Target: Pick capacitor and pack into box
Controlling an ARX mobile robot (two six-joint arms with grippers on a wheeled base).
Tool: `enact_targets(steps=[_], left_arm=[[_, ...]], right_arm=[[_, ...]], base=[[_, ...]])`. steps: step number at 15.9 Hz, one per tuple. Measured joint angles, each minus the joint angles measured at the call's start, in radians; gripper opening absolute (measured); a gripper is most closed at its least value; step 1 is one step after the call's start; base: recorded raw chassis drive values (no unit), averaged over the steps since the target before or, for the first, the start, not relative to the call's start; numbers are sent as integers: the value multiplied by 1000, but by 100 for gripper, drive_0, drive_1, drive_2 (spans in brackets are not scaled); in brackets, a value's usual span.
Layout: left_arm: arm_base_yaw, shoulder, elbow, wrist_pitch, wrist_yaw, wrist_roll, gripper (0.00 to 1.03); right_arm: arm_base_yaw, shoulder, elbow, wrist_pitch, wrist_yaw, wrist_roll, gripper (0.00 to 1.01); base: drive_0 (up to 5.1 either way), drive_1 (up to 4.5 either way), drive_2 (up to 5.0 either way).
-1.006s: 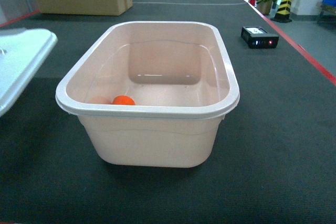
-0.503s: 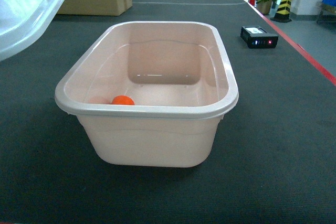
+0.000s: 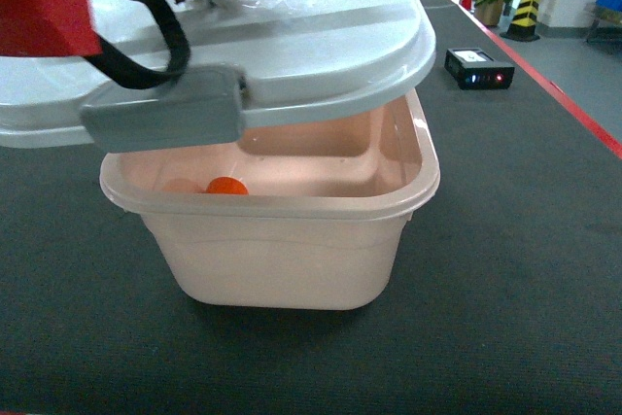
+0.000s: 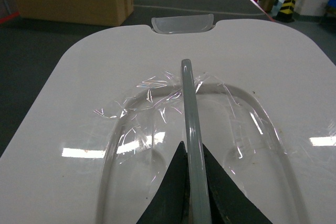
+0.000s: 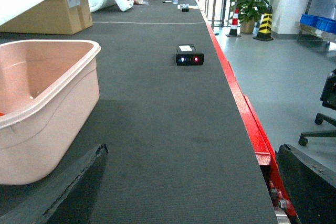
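Box (image 3: pixel 282 240) on dark ribbed mat (image 3: pixel 525 269)

The light-grey plastic lid (image 3: pixel 262 41), held by its grey handle (image 4: pixel 191 129) in the left tool (image 4: pixel 193 192), hangs tilted over the pale pink plastic box (image 3: pixel 282 240) and covers most of its mouth; only a narrow slot shows between lid and the near rim, where an orange round object (image 3: pixel 226 186) lies inside. Right of the box the dark counter (image 5: pixel 157 129) runs open, apart from a small black device with lit indicators (image 5: pixel 189 56) farther back. The right tool (image 5: pixel 189 192) stands wide open over that stretch.
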Motion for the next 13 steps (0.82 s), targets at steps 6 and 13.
enact_targets(steps=[6,13], left_arm=[[-9,175,123,-19,-11,8,2],[3,275,211,-32,0,32,2]], right_arm=[[0,0,0,0,0,0,98],[0,0,0,0,0,0,98]], base=[[0,0,0],[0,0,0]])
